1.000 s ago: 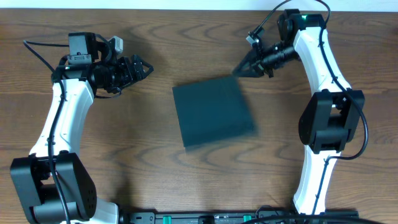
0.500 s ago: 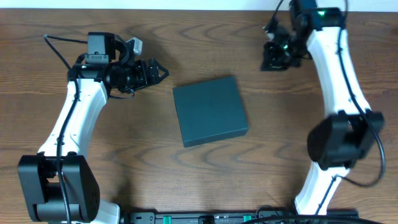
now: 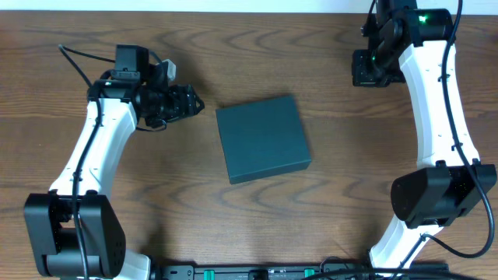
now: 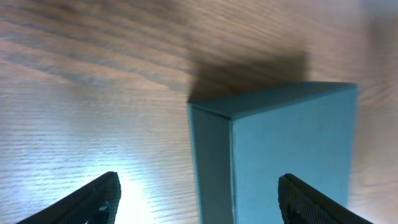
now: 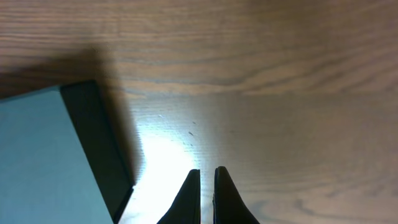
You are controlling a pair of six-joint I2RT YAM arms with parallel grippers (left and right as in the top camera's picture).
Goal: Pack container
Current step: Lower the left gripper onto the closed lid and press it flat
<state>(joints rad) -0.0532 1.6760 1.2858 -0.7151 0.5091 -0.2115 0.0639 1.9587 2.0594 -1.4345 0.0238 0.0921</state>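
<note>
The container (image 3: 262, 138) is a dark teal-green square box with its lid closed, lying flat in the middle of the wooden table. My left gripper (image 3: 194, 101) hovers just left of its far left corner, open and empty; the left wrist view shows that corner (image 4: 273, 155) between the spread fingers (image 4: 199, 199). My right gripper (image 3: 364, 70) is far right at the table's back, well away from the box, fingers shut on nothing (image 5: 206, 186). The box's edge shows at the left in the right wrist view (image 5: 43, 155).
Bare wooden table (image 3: 156, 202) surrounds the box. A black rail (image 3: 257, 272) with connectors runs along the front edge between the two arm bases. No other loose objects show.
My right arm has lifted away from the box's far right corner toward the back right. My left gripper has moved right, closer to the box's left corner. The box has settled flat.
</note>
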